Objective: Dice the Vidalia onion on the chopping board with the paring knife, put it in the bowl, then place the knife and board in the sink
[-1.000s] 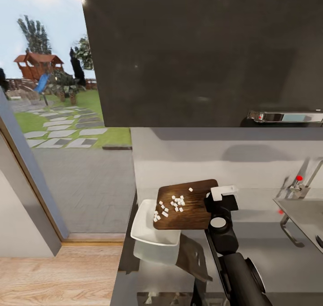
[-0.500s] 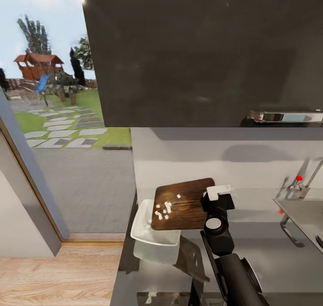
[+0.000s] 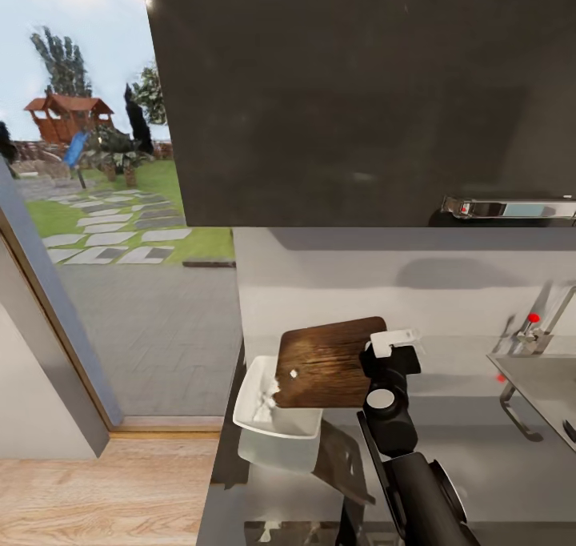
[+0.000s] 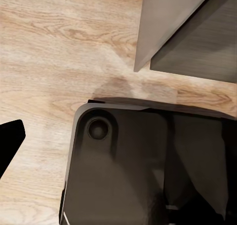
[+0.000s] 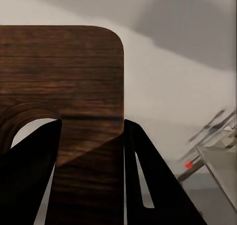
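While our right end effector (image 3: 376, 352) stays clamped on the chopping board's (image 3: 332, 362) three o'clock edge, the board tilts above the bowl (image 3: 276, 411) on the worktop (image 3: 480, 450). Diced onion (image 3: 266, 406) lies in the bowl; one bit (image 3: 294, 374) clings to the board. Our left end effector is empty.

The chopping board (image 3: 330, 363) is dark brown wood with plain grain, matt, and the same streaked wood shows in the right wrist view (image 5: 64, 86). At its eight o'clock the bowl (image 3: 254, 418) looks smooth, glossy white, like glazed ceramic, and the countertop (image 3: 480, 466) is polished grey that mirrors what is above it. At three o'clock the sink (image 3: 544, 386) is brushed grey steel, its tap (image 3: 544, 322) bright chrome; the floor (image 4: 49, 52) is pale matt wood plank.
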